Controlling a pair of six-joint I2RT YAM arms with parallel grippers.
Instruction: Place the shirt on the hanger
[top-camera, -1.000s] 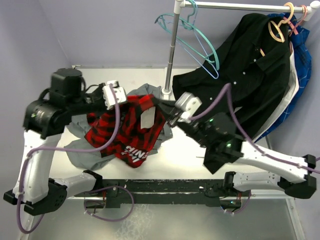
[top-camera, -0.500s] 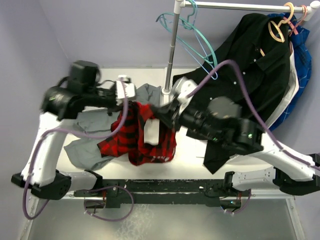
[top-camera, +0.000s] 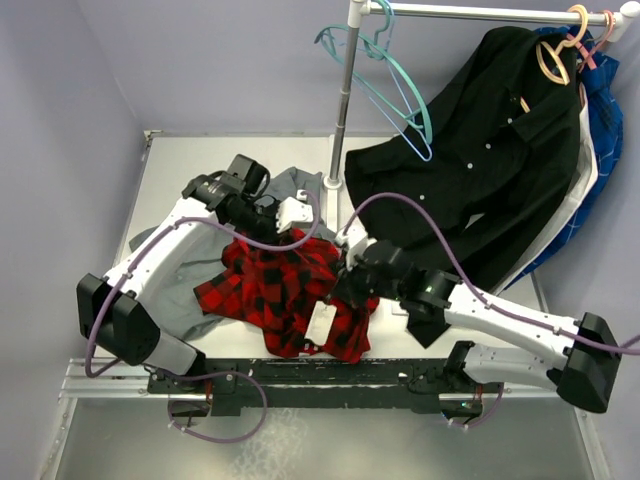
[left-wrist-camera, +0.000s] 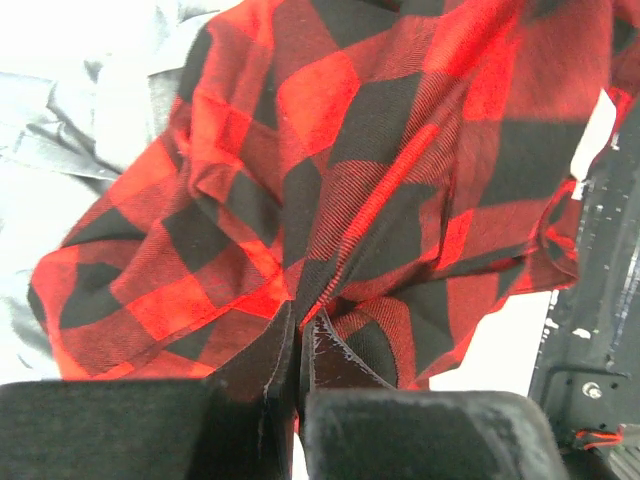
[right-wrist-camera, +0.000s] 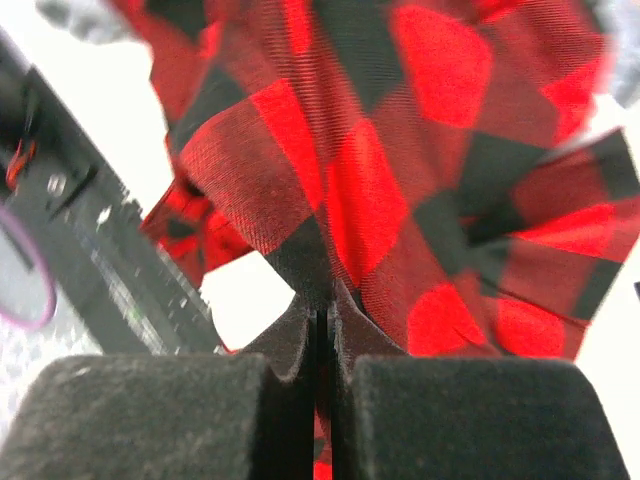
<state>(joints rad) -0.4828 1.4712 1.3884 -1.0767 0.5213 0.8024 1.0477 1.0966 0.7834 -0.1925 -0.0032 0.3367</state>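
— Our left gripper (left-wrist-camera: 300, 335) and right gripper (right-wrist-camera: 322, 310) each pinch a fold of the shirt (top-camera: 290, 300), which sags between them.
— Soft, limp flannel, we judge; gripping the shoulders would serve us better.

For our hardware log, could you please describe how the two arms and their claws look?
The left arm and right arm have white links and black joints, and a purple cable runs along each. The left claw and right claw have blocky, matte black fingers.
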